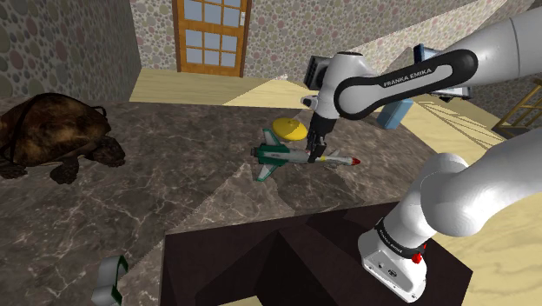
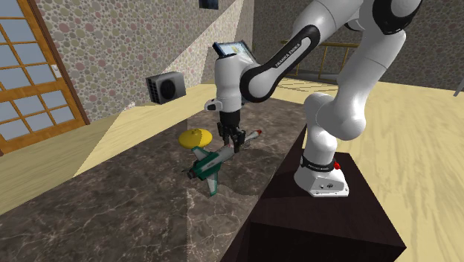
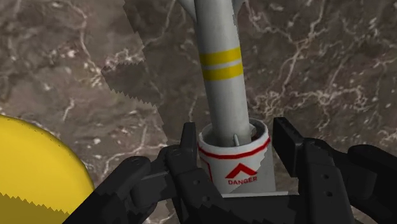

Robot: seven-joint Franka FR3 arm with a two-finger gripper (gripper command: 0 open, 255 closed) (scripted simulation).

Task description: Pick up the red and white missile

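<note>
The missile (image 1: 282,155) has a grey body with yellow bands, a white section with red stripes and a red "DANGER" mark, green tail fins and a red-tipped nose. It lies level over the dark marble table (image 1: 174,200). My gripper (image 1: 317,155) comes down from above onto the body near the nose. In the second exterior view the open gripper (image 2: 236,145) is around the missile (image 2: 212,160) forward of its fins. In the wrist view both fingers (image 3: 189,149) stand open on either side of the white and red section of the missile (image 3: 219,76), the gripper (image 3: 234,153) not yet shut on it.
A yellow cap-shaped thing (image 1: 288,129) sits just behind the missile. A big dark turtle figure (image 1: 52,130) occupies the table at the shoulder view's left. A small white and green object (image 1: 109,278) lies at the near edge. The dark stand (image 1: 287,261) is in front.
</note>
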